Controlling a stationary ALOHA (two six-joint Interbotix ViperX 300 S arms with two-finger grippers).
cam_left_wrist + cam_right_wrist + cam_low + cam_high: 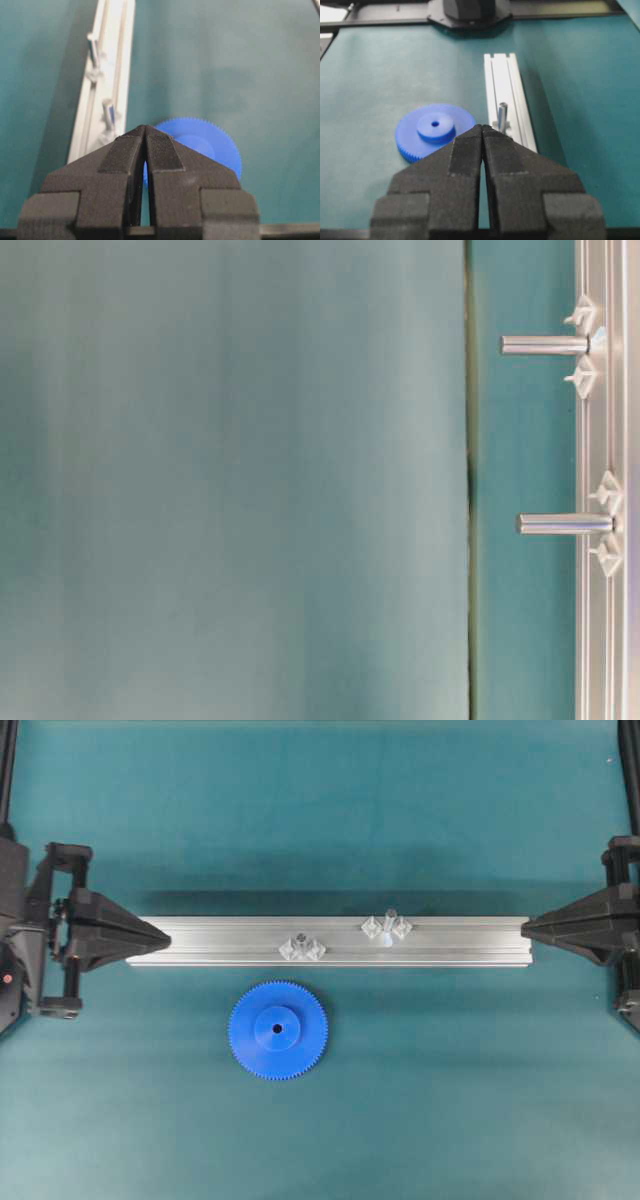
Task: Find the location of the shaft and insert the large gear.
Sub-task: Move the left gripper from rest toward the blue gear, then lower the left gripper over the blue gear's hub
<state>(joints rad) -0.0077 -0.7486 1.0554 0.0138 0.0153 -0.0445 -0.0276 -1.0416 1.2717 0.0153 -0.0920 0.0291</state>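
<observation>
I am at the very start: nothing is picked up, and both my pincers are pressed closed on nothing. My left gripper sits at the left end of the aluminium rail, its tips just at the rail's end, and my right gripper mirrors it at the other end.

The step in hand, as I judge it, is locating the shaft and going for the large gear. The gear lies flat on the teal mat, hub up, just in front of the rail and left of its middle, touching neither the rail nor me. It is nearer my left pincer, diagonally ahead of it; through my left wrist camera I see it past the closed fingertips, partly hidden by them.

Two pins stand on the rail. The shaft is the right-hand one, with clear mounts spaced on either side; the other pin stands left of it with its mounts spaced much the same (I would not want to confuse the two).

Next I would need to spread the jaws, come down over the gear's rim or hub, and lift it level, then line the small centre hole up over the thin shaft, which leaves little room for error.
</observation>
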